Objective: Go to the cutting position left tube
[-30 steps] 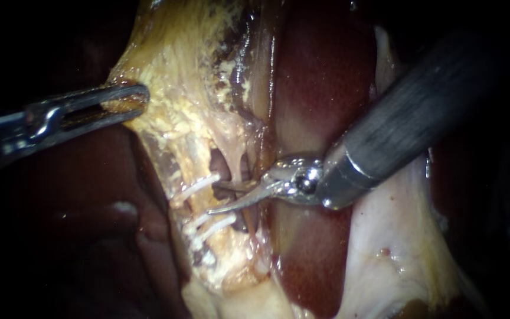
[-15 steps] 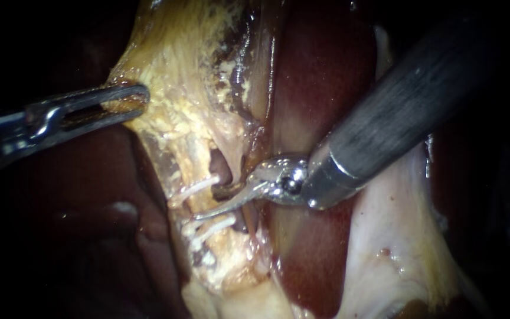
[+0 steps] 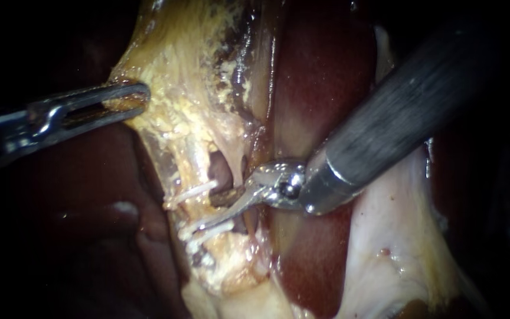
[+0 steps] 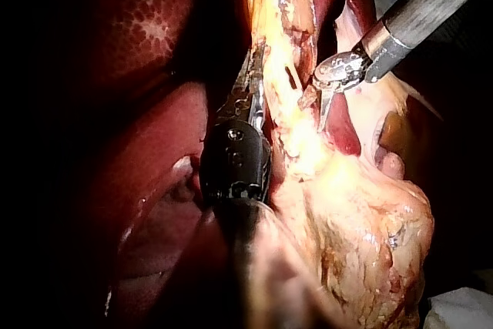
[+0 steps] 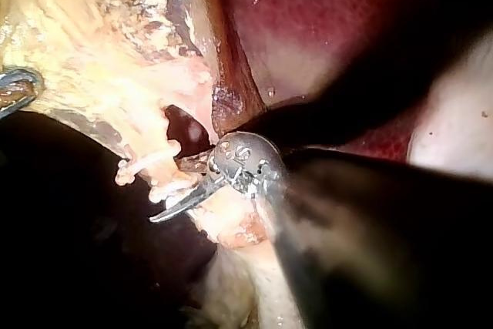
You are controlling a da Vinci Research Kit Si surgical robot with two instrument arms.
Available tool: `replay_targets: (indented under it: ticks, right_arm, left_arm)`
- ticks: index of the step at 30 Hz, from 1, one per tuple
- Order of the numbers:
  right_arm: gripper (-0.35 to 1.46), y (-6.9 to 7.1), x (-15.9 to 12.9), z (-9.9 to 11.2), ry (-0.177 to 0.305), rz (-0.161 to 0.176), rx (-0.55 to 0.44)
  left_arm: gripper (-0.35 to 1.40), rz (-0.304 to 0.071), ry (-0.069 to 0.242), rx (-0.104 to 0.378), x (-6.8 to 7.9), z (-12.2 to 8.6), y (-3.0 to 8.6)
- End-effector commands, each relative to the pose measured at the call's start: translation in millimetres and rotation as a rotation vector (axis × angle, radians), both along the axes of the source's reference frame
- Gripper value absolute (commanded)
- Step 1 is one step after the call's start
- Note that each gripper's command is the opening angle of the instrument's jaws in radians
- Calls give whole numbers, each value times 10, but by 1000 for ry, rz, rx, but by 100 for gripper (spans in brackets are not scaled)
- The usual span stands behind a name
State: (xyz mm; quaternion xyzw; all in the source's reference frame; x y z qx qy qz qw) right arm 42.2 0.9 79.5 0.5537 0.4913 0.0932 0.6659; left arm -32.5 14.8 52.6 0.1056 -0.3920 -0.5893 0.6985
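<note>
The left tube [image 3: 196,168] is a pale yellow strand running down beside a dark window [image 3: 221,171]. White clips cross it, an upper one [image 3: 191,191] and lower ones [image 3: 209,229]. My right instrument [image 3: 215,211] enters from the upper right. Its curved blades are open and straddle the tube between the clips. The right wrist view shows the blades [image 5: 176,192] beside the clips [image 5: 145,162]. My left instrument [image 3: 139,97] is shut on the yellow fatty tissue [image 3: 172,112] higher up, and holds it [image 4: 255,75] taut.
Dark red liver [image 3: 320,77] lies behind the right instrument's shaft, with more liver [image 3: 90,207] at the lower left. A thin pale strand [image 3: 238,165] borders the window on its right. Whitish tissue [image 3: 396,230] spreads at the lower right.
My right instrument has slid left and slightly down, so its blades now reach across the left tube between the clips. The left instrument has held still.
</note>
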Motion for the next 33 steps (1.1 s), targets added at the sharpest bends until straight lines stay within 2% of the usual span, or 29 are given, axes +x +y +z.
replay_targets:
  ticks: [1, 7, 11, 16, 20, 29, 33]
  right_arm:
    - [128, 0, 1, 2, 11, -1, 1]
    - [128, 1, 3, 0, 76, -20, 28]
    - [128, 8, 8, -5, 118, -13, 58]
    - [126, 20, 8, -12, 122, 7, 70]
    - [125, 23, 6, -16, 130, 15, 79]
    - [120, 15, 12, -16, 136, 13, 77]
    - [118, 7, 18, -11, 102, 3, 113]
  left_arm:
    - [-35, -1, 1, 0, -1, 0, 0]
    - [-35, -1, 1, 0, -1, 4, 3]
    - [-35, -1, 1, -2, 0, 10, 4]
    - [-35, -3, 3, -4, -3, 12, 0]
    - [-35, -4, 3, -5, -4, 12, -1]
    - [-35, -3, 3, -6, -4, 17, 0]
    - [-35, -4, 4, -7, -6, 18, -1]
